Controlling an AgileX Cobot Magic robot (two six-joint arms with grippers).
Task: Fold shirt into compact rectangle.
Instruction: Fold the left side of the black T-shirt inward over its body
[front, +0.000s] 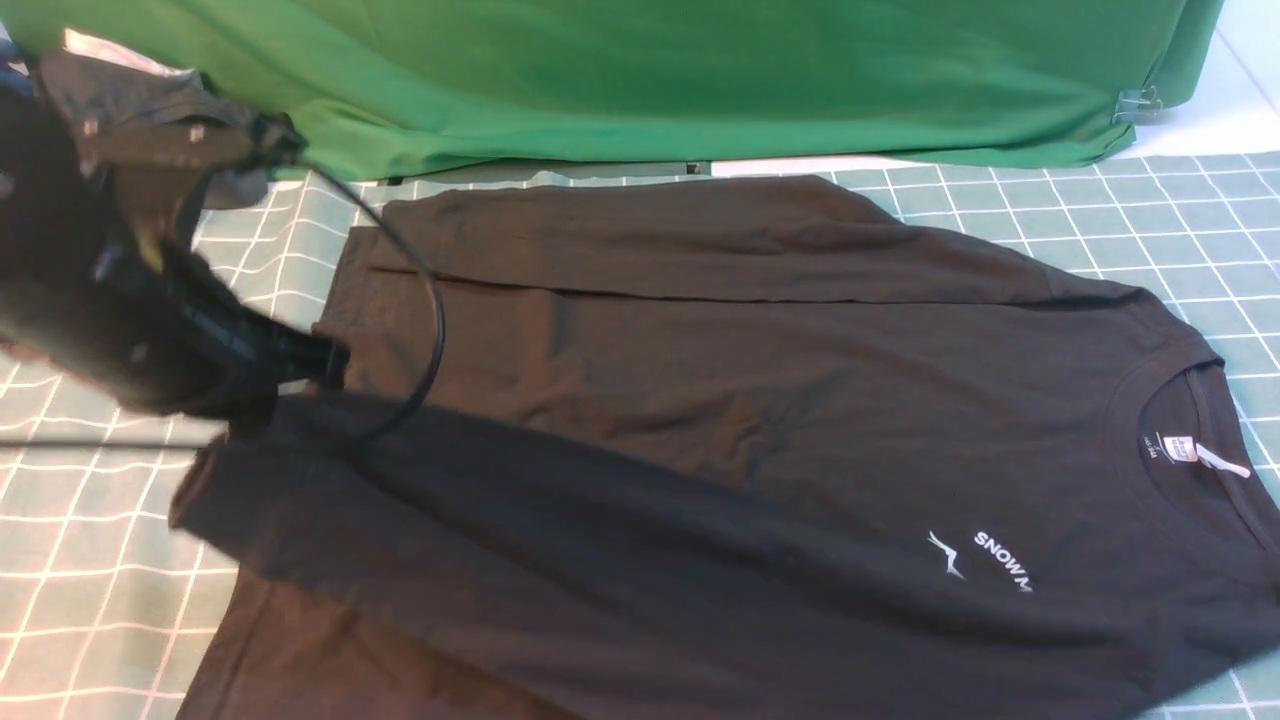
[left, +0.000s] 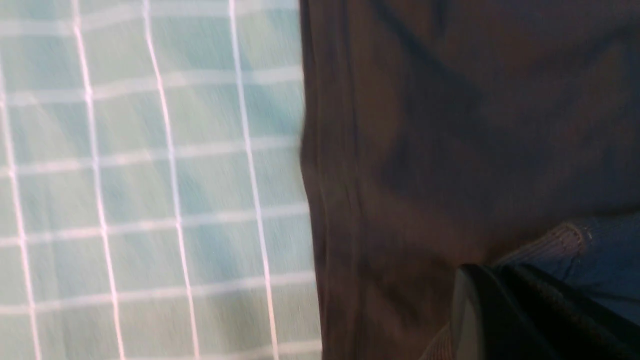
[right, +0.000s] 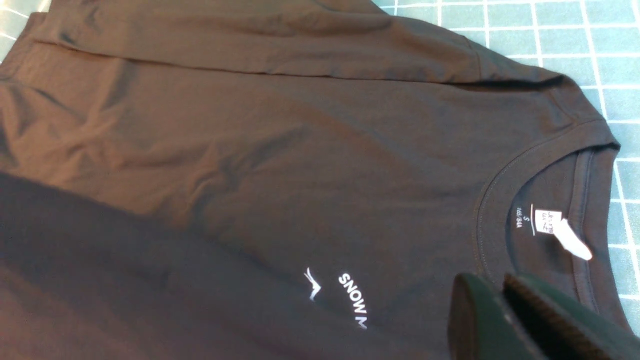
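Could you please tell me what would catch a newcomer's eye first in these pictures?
The black shirt fills the middle of the checked mat, collar to the right, with a white mountain print near it. At the left, the left claw is shut on the shirt's edge and holds a flap raised over the body. A bright green cloth spans the back.

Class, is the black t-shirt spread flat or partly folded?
Partly folded. On the black cotton t-shirt, the far edge lies folded inward; the neckline is exposed.
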